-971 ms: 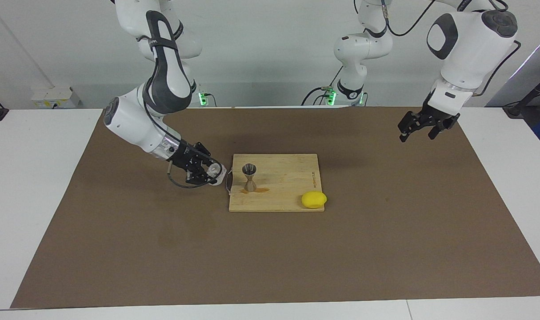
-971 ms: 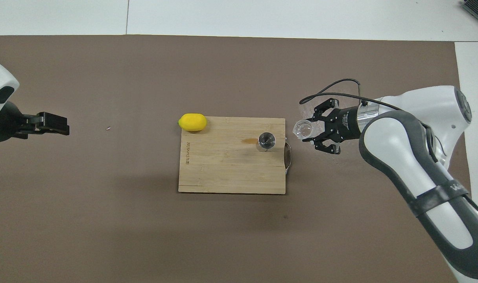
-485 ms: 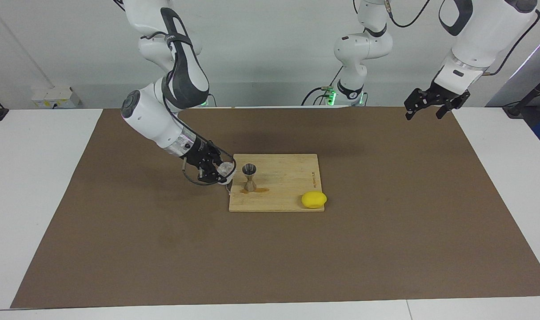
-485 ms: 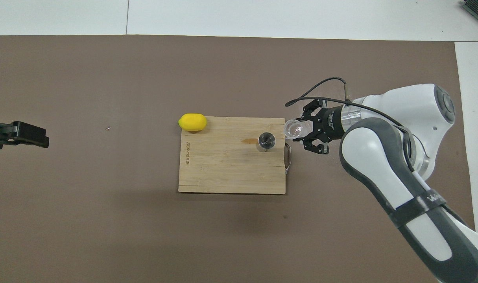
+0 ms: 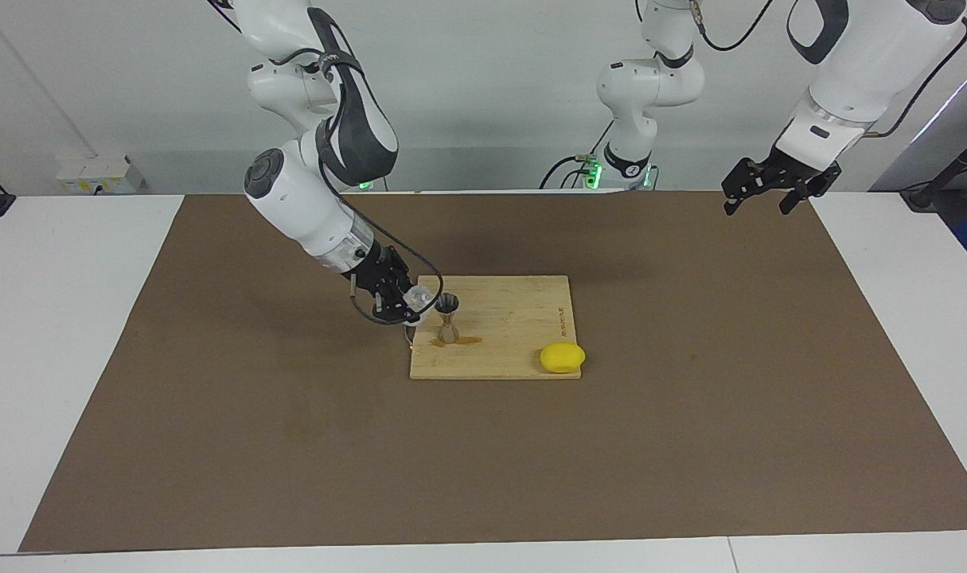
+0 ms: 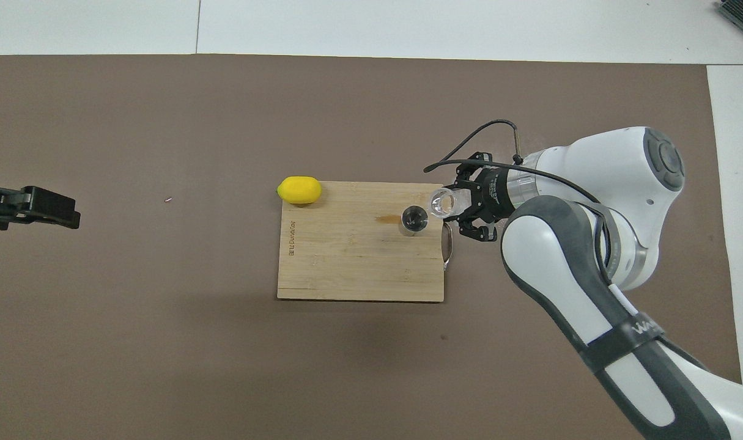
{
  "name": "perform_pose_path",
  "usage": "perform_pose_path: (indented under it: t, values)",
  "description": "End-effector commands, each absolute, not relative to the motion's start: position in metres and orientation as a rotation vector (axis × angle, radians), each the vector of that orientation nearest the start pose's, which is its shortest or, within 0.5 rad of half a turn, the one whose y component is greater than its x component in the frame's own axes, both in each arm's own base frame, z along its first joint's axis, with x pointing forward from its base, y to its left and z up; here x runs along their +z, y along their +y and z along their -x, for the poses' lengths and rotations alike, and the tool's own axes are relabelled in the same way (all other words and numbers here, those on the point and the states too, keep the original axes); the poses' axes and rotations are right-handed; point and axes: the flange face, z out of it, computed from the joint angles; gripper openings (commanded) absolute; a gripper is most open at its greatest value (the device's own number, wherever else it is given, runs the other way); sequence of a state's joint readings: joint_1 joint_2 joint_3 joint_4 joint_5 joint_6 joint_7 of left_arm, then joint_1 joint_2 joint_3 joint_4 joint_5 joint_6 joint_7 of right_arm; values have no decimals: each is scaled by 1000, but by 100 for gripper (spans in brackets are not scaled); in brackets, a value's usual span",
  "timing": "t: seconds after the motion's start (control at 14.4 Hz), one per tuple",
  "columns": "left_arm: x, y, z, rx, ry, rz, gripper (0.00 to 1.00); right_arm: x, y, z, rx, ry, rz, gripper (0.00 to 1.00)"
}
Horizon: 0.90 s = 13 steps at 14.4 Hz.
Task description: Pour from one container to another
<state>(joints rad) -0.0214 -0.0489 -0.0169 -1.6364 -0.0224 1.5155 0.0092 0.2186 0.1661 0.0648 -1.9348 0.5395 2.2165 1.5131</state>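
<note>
A small steel hourglass jigger (image 5: 447,317) stands upright on a wooden cutting board (image 5: 515,350), near the board's edge toward the right arm's end. It also shows in the overhead view (image 6: 414,219). My right gripper (image 5: 407,306) is shut on a clear glass tumbler (image 5: 419,298) and holds it tipped on its side, mouth toward the jigger's top, right beside it. The tumbler (image 6: 443,202) and right gripper (image 6: 457,208) hang over the board's edge (image 6: 347,269). My left gripper (image 5: 756,208) is open, empty and raised over the mat's side edge; it waits (image 6: 53,208).
A yellow lemon (image 5: 563,357) lies at the board's corner toward the left arm's end, also in the overhead view (image 6: 299,189). A small brown wet stain (image 5: 463,341) is on the board beside the jigger's base. A brown mat (image 5: 292,446) covers the table.
My right gripper has carried the tumbler from beside the board to over its edge, close to the jigger's top. My left gripper rose and drew back toward the robots, then held still.
</note>
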Motion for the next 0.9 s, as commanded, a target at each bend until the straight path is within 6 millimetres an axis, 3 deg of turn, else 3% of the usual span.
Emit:
perform_pose_path:
  t: [0.0, 0.42, 0.62, 0.83]
  values:
    - [630, -20, -532, 133, 92, 3157, 100, 421, 188, -586, 319, 1909, 1972, 0]
    - [627, -20, -527, 131, 77, 3158, 100, 421, 203, -581, 271, 1876, 2048, 0]
    - [627, -10, -528, 104, 55, 3160, 100, 421, 206, -580, 239, 1864, 2086, 0]
    - [626, -16, -528, 104, 71, 3158, 100, 422, 215, -577, 191, 1835, 2136, 0]
